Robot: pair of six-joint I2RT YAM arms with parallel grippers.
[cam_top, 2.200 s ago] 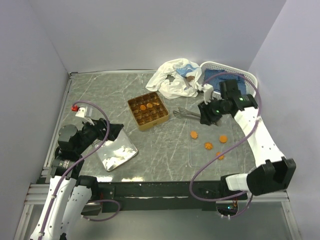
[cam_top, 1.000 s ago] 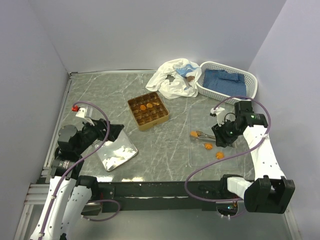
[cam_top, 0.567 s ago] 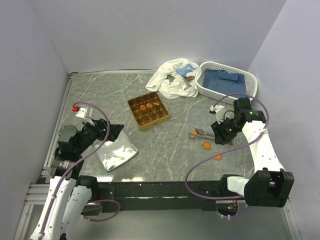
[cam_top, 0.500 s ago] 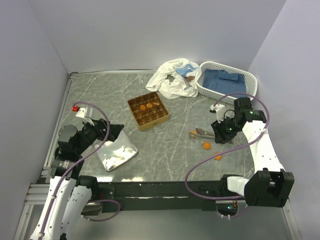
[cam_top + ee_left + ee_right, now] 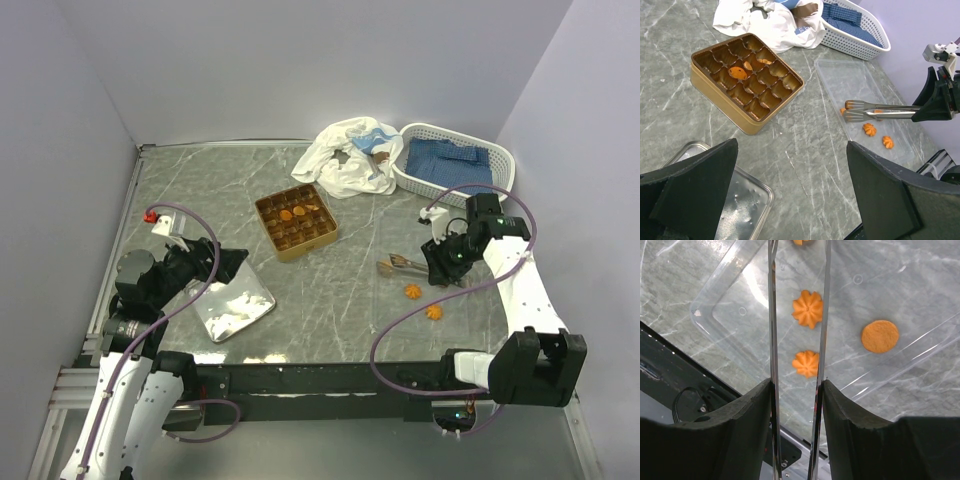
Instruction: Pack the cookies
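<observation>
My right gripper [image 5: 441,262] is shut on metal tongs [image 5: 404,265] that point left over a clear plastic tray [image 5: 840,75]. The tong tips are open around a small orange cookie [image 5: 842,111], which barely shows at the top edge of the right wrist view [image 5: 800,241]. Two flower-shaped cookies [image 5: 808,308] [image 5: 806,363] and a round one [image 5: 880,336] lie on the tray under the tongs [image 5: 773,315]. Two cookies [image 5: 411,291] [image 5: 434,312] on the tray show clear of the tongs in the top view. The square golden-brown tin [image 5: 296,221] holds a few cookies [image 5: 737,73]. My left gripper [image 5: 225,262] is open and empty at the left.
A metal tray [image 5: 236,306] lies under the left gripper. A white laundry basket [image 5: 455,160] with blue cloth and a crumpled white bag [image 5: 350,155] stand at the back right. A small red object [image 5: 150,215] sits at the left edge.
My right gripper has brought the tongs from near the basket down over the clear tray. The tong tips are now around the leftmost cookie. The left arm has not moved.
</observation>
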